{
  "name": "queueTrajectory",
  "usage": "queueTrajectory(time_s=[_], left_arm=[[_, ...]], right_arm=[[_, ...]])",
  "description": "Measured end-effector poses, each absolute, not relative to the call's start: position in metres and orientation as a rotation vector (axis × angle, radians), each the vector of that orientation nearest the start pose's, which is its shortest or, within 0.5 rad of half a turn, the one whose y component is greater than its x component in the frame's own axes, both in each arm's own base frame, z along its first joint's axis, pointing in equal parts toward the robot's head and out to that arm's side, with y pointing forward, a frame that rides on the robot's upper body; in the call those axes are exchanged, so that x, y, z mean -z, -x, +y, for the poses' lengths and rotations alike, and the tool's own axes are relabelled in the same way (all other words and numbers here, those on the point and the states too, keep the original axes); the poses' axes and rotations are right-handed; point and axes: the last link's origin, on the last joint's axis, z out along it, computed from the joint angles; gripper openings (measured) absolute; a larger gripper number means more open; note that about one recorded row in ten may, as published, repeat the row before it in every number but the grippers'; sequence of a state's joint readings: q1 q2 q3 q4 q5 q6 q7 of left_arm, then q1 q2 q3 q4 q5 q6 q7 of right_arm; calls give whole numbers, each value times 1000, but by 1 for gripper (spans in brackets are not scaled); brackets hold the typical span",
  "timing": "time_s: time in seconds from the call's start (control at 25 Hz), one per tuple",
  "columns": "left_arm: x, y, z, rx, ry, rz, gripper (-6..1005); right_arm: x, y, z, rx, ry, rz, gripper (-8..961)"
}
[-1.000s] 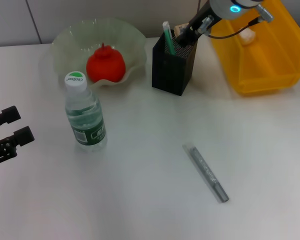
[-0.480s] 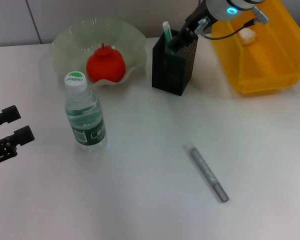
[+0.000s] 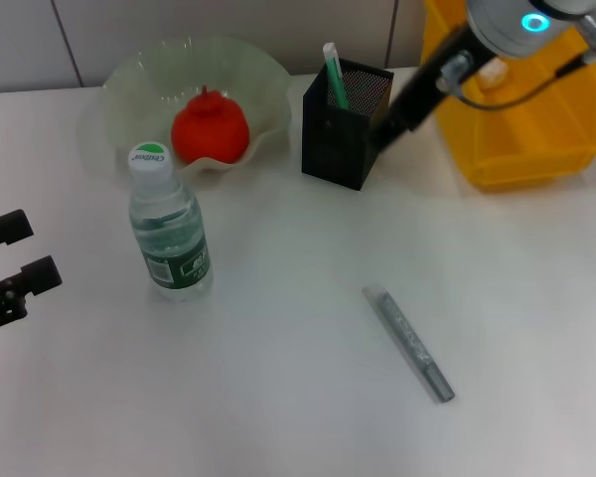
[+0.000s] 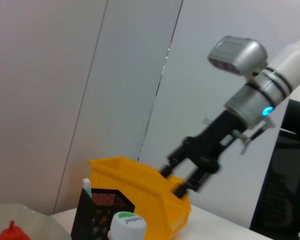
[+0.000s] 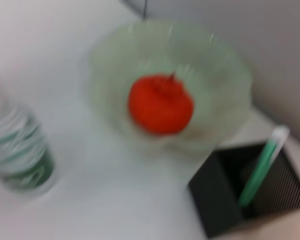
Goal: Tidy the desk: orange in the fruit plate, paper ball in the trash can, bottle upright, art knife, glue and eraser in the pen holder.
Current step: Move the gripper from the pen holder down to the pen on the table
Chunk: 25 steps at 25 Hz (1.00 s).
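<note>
The right pincer (image 3: 385, 127) hung beside the pen holder (image 3: 345, 124), between it and the trash can (image 3: 521, 109); in the left wrist view its fingers (image 4: 166, 170) stood apart and held nothing. The left pincer (image 3: 12, 260) sat at the left edge of the worktop (image 3: 278, 378), fingers spread and empty. The orange (image 3: 210, 127) lay in the fruit plate (image 3: 129, 84). The bottle (image 3: 169, 224) stood upright near the plate, cap on top. A green-and-white stick (image 3: 334, 78) projected from the pen holder. A grey pen-shaped item (image 3: 409, 343), possibly the art knife, lay flat on the open worktop, well apart from the holder. A white object (image 3: 494, 70) showed inside the trash can.
</note>
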<state>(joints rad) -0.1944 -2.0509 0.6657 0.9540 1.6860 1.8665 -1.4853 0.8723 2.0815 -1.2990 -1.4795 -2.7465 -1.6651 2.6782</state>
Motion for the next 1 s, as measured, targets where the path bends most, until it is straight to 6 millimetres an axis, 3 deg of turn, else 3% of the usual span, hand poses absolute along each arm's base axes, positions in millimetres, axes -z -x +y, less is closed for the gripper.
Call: queueTrajectory(time_s=[0.2, 0.36, 0.76, 1.0], left_arm=[[-85, 291, 245, 967, 2552, -516, 723], [-80, 295, 239, 907, 2616, -404, 722], [-65, 312, 228, 710, 2834, -318, 722], [-61, 316, 226, 634, 2883, -321, 722]], right_arm=[[-33, -80, 375, 581, 2448, 841, 761], [-16, -93, 368, 701, 2433, 1022, 761], [23, -128, 368, 712, 2465, 1307, 762], [34, -136, 371, 672, 2448, 1352, 761]])
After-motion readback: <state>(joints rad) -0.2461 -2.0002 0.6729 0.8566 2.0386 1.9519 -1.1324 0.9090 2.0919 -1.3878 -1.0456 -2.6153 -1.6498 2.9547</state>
